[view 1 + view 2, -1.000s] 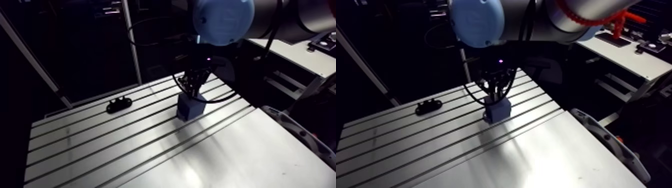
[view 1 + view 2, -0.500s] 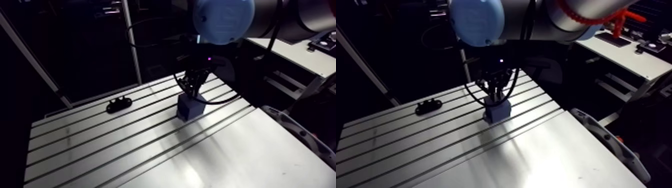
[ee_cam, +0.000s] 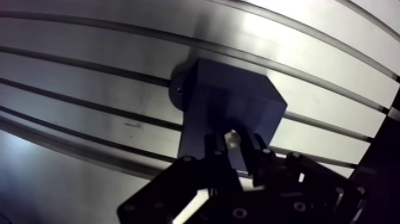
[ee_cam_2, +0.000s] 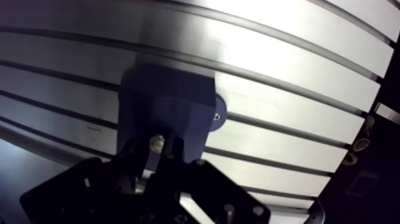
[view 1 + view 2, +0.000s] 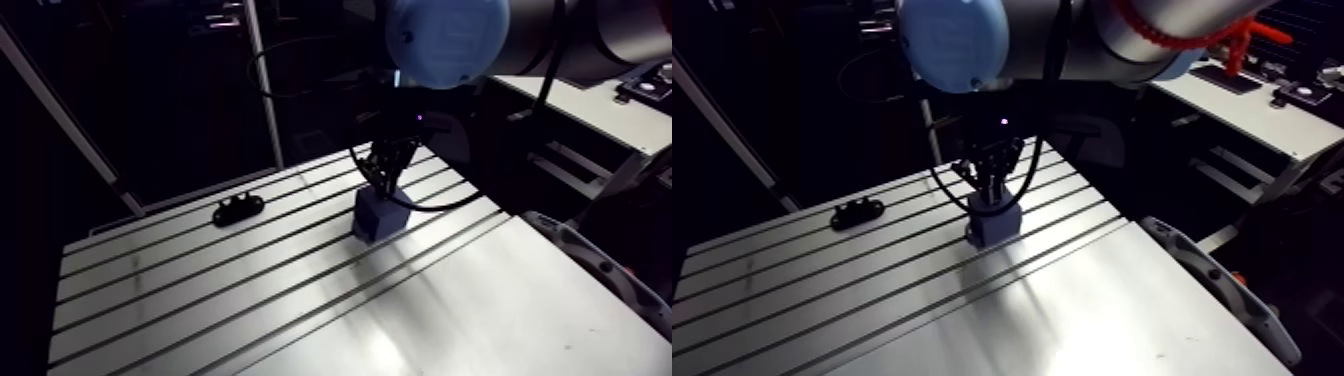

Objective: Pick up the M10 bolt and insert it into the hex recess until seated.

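wrist view: the gripper (image 3: pixel 233 146) is pinched narrow on the m10 bolt (image 3: pixel 233 137), seen end-on with its long axis pointing down at the blue block (image 3: pixel 238 98) directly under the fingers, the hex recess itself hidden.

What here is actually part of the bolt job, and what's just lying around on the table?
Part of the job:
- the gripper
- the bolt right at the gripper
- the blue block beneath them

Just lying about:
- the small black part, off to one side on the table, well apart from the block
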{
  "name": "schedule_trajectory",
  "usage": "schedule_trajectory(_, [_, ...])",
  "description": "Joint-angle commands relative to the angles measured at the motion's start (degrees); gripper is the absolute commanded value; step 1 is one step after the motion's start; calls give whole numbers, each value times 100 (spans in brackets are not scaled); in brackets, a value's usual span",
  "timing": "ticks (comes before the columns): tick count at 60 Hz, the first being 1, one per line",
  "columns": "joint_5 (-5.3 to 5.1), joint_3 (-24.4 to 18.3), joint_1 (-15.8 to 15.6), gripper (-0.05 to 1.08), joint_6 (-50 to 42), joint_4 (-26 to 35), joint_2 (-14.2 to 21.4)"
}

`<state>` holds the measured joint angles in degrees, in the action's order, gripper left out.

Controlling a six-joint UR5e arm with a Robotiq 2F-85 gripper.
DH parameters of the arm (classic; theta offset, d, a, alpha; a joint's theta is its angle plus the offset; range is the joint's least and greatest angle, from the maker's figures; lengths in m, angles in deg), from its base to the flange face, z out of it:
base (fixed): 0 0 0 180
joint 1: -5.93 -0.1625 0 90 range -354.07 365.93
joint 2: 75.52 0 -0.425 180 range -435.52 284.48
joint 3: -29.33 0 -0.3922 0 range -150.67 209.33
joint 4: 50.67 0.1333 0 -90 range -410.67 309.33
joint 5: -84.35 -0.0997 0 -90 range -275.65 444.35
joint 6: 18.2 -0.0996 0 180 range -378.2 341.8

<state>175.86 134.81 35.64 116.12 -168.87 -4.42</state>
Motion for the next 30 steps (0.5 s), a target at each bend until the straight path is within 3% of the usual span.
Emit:
schedule_trajectory(1, [2,-5,0,72,152,-6,-5])
schedule_trajectory(30, [-14,4,9,73,576,-32,-31])
